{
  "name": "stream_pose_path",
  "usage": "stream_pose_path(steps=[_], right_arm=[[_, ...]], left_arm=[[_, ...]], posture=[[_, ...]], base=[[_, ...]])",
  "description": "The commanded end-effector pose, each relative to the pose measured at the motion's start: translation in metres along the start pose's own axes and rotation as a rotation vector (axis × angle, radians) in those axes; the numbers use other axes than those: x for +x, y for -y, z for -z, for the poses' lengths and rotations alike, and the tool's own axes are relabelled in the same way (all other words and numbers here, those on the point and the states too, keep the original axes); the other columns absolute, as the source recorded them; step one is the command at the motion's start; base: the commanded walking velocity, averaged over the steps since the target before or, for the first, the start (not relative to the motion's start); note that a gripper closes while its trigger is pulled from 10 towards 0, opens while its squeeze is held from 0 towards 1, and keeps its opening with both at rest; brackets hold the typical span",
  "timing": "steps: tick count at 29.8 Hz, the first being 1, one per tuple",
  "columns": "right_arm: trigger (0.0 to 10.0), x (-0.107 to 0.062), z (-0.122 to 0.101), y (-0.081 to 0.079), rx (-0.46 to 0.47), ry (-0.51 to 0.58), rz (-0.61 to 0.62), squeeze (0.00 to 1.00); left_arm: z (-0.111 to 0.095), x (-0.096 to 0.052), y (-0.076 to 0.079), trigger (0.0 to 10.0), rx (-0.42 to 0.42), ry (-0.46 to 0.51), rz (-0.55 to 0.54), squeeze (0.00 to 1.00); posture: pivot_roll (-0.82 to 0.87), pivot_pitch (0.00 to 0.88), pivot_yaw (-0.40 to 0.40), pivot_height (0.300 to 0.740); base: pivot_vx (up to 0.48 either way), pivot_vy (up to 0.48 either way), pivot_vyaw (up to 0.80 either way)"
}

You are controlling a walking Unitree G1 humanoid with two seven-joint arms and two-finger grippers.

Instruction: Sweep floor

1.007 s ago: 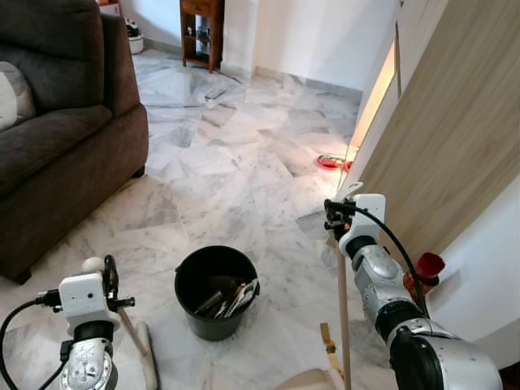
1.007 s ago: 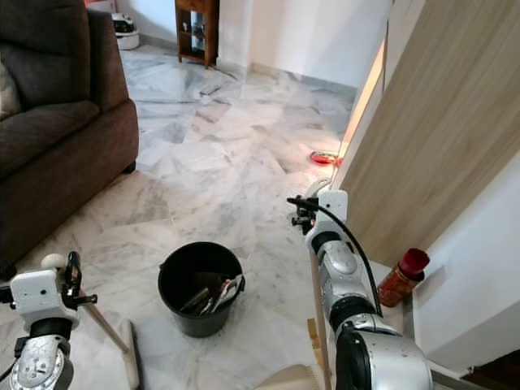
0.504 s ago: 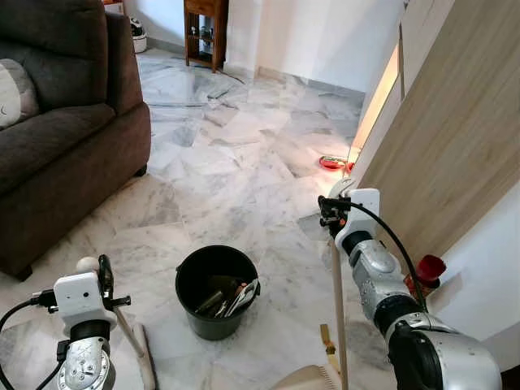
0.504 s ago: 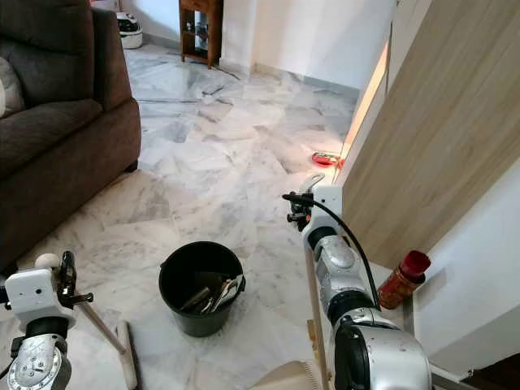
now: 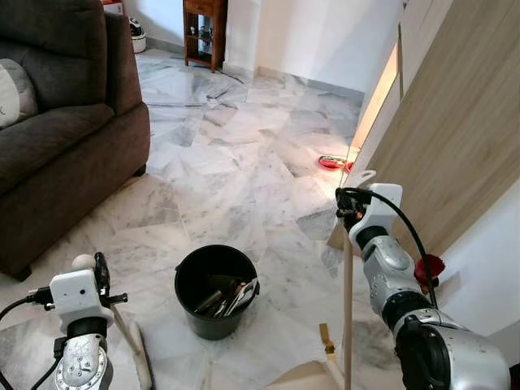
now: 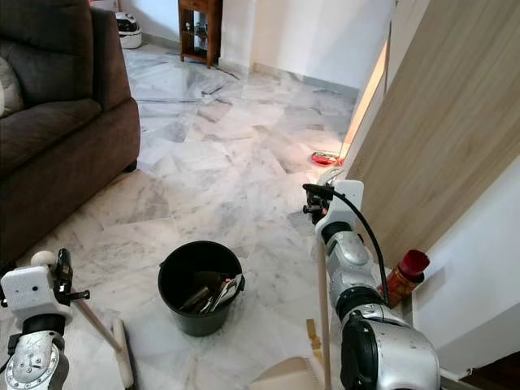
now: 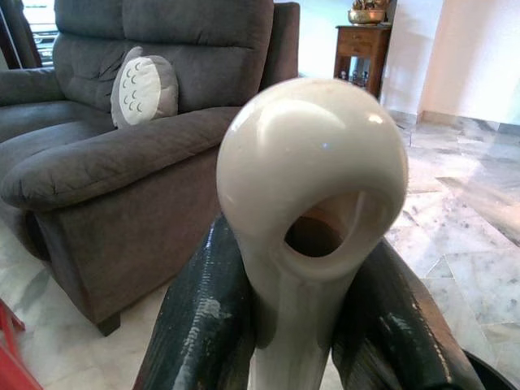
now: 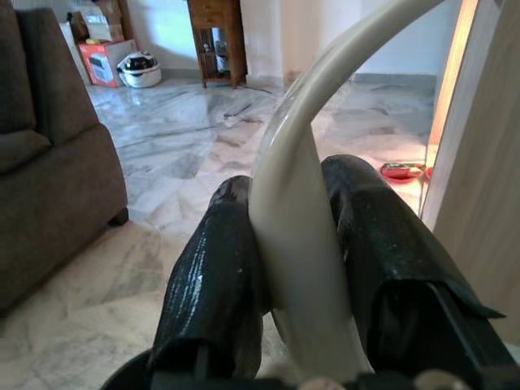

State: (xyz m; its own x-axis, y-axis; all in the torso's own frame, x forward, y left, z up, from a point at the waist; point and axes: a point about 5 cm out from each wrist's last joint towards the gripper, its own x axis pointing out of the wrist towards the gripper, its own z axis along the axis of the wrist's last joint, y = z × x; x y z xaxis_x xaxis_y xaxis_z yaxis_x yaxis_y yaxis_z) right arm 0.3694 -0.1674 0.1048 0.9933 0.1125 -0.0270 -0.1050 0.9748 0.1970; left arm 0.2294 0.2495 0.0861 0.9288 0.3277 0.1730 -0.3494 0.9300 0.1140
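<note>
Broom handle in left jaws, dustpan handle in right jaws.

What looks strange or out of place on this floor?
A red dish lies on the marble by the wooden panel, and a red-capped can stands beside the wall. The black bucket holds assorted items.

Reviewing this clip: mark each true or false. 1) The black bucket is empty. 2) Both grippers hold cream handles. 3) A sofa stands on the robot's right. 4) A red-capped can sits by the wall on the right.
1) False: the black bucket holds some items.
2) True: the left gripper clamps the brush handle; the right gripper clamps the dustpan handle.
3) False: the sofa is on its left.
4) True: the red-capped can stands there.
</note>
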Motion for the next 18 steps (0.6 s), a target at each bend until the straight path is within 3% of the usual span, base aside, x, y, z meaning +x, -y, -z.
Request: stream_pose_path(steps=[1,6,10,14,18], right_arm=[[10.0,0.009,-0.020,0.001,0.306,0.127,0.146,0.00],[10.0,0.010,-0.023,0.004,0.260,0.124,0.183,0.00],[10.0,0.010,-0.025,0.006,0.276,0.128,0.193,0.00],[10.0,0.011,-0.024,0.002,0.248,0.101,0.140,0.00],[10.0,0.009,-0.015,-0.005,0.129,0.069,0.071,0.00]], left_arm=[[-0.006,0.003,0.002,10.0,0.006,0.029,0.008,0.00],[-0.006,0.003,0.001,10.0,0.020,0.030,0.007,0.00],[-0.006,0.004,0.001,10.0,0.025,0.032,0.007,0.00],[-0.005,0.004,0.001,10.0,0.021,0.028,0.003,0.00],[-0.001,0.000,0.003,10.0,-0.002,0.008,-0.016,0.00]], posture=[[0.25,0.000,-0.116,0.740],[0.26,0.000,-0.114,0.740],[0.26,0.000,-0.113,0.740],[0.25,0.000,-0.115,0.740],[0.25,0.000,-0.119,0.740]], base=[[0.000,0.000,0.00],[0.000,0.000,0.00],[0.000,0.000,0.00],[0.000,0.000,0.00],[0.000,0.000,0.00]])
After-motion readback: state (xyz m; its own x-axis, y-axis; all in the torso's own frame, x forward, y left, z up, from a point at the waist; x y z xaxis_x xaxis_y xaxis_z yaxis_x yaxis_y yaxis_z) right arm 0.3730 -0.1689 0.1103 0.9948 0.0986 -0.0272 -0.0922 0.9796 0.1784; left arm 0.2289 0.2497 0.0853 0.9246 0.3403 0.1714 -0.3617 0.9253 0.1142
